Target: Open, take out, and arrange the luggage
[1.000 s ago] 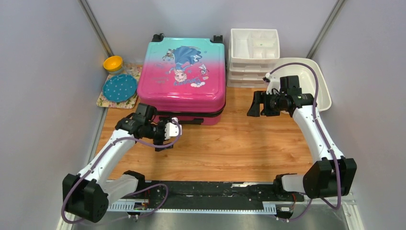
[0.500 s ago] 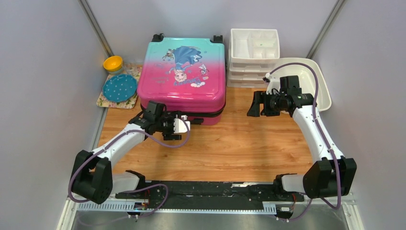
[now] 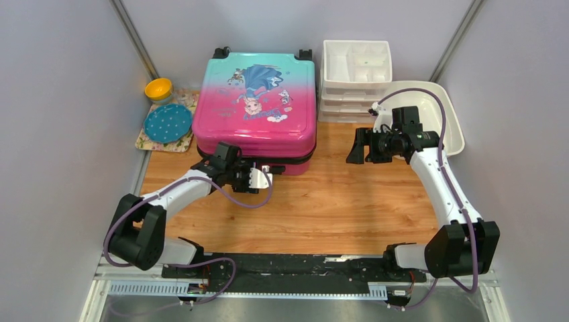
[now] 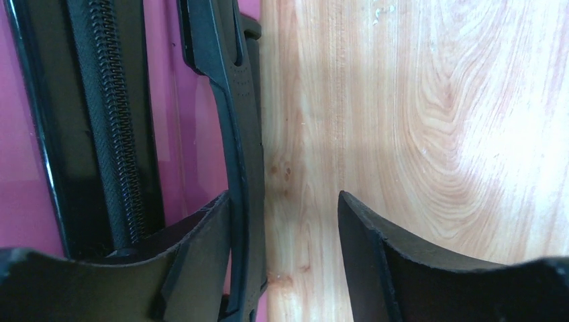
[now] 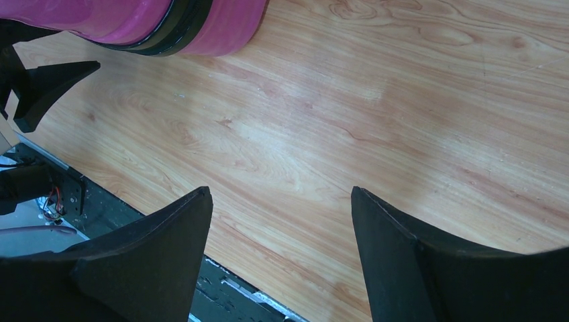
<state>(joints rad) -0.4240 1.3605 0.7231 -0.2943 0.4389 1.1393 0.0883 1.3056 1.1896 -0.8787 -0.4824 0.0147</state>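
the left fingers (image 4: 396,268) stand apart and grip nothing; they sit at the bottom of the left wrist view, one at lower left and one right of centre. the luggage (image 3: 258,100) lies flat and closed at the upper middle of the top view, printed shell up, teal end toward the top of the frame, pink end toward the bottom. the left gripper (image 3: 260,178) is at that pink edge. in the left wrist view the luggage's pink side fills the left of the frame, the zip (image 4: 114,121) running top to bottom and the black handle (image 4: 238,134) curving down beside it. the lower-left finger overlaps the zip and shell, and the handle runs along its inner edge, inside the gap; whether they touch i cannot tell. the rest of the gap shows bare table (image 4: 416,100). the right gripper (image 3: 354,146) hangs to the right of the luggage, apart from it, fingers wide with only wood between them. in its own view a pink corner of the luggage sits at upper left, well apart from the fingers.
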